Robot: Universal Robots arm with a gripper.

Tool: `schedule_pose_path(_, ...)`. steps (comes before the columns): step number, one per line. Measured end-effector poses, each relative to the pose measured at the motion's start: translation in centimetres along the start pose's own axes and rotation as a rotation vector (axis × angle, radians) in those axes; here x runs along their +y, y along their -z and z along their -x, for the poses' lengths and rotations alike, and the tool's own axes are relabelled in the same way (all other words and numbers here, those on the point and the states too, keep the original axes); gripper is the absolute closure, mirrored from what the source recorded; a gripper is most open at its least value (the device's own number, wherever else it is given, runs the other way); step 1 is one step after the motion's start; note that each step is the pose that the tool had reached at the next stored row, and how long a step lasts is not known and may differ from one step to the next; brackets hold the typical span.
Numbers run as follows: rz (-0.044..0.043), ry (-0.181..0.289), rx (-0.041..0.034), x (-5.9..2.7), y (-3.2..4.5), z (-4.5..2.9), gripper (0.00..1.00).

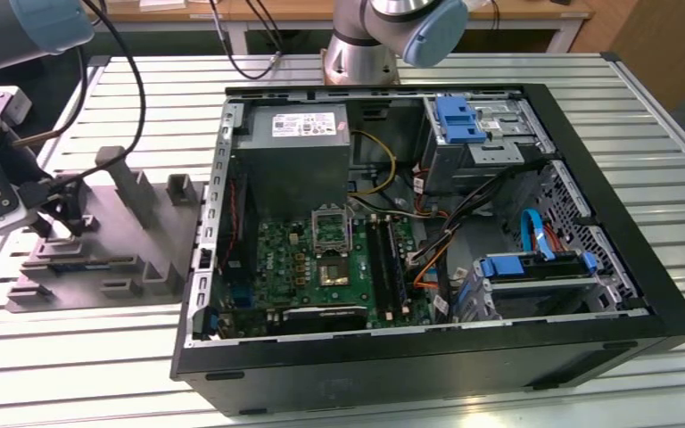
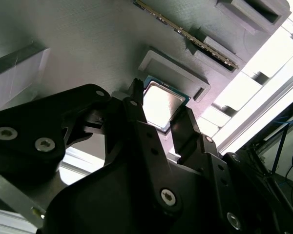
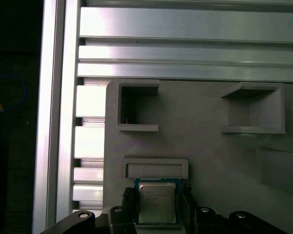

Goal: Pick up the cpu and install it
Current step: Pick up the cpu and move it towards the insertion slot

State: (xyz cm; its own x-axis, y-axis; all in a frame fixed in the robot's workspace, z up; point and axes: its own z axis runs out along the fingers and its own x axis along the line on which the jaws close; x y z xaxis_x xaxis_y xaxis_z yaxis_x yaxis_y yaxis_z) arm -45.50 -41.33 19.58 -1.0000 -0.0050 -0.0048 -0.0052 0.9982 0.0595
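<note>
The cpu (image 3: 157, 203) is capped in glossy metal. The fixture (image 3: 205, 146) is formed of matt plastic, the desk (image 3: 185, 29) of bright metal.

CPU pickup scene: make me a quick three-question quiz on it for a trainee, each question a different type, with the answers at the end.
1. True or false: the cpu already sits on the green circuit board inside the computer case.
2. Multiple choice: in the exterior view, where is the grey fixture relative to the case? A) to the exterior view's left of it. B) to the exterior view's right of it. C) inside it.
3. Short answer: what colour are the drive brackets in the case?

Key: 1 false, the cpu is over at the grey fixture. 2 A. 3 blue.
</note>
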Motion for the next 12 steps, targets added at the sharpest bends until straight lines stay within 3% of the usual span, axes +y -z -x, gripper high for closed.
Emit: schedule_pose_path(12,0.0001,0.000,-0.0001,0.03,0.49,0.00,0.53)
